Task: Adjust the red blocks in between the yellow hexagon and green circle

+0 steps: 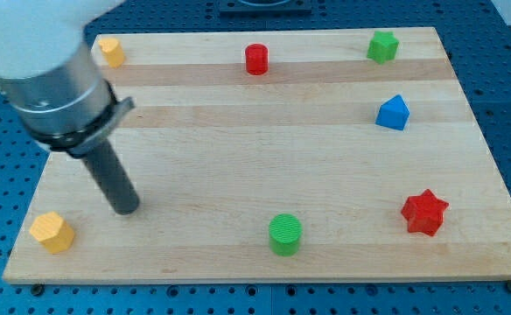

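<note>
Since our arm ends in a bare rod with no fingers to open or close, everything turns on where my tip [126,208] sits: at the counter's [238,157] left, just up and right of the yellow hexagon [52,232]. The green circle [284,234] lies to its right along the view's bottom edge. Both red blocks are well away from my tip: the red cylinder [256,59] at the view's top, the red star [424,213] far right, beyond the green circle.

Red star [424,213], green circle [284,234], yellow hexagon [52,232]
</note>
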`<action>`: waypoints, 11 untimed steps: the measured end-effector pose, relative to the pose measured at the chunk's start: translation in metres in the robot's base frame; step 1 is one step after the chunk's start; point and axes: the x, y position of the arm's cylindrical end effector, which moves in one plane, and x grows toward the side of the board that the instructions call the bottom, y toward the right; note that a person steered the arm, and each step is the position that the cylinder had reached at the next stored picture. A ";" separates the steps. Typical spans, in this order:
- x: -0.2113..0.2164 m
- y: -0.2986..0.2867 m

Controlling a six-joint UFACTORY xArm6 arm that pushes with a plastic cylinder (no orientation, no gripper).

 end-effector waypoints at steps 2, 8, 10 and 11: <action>0.081 0.099; 0.037 0.224; -0.069 0.195; -0.127 0.199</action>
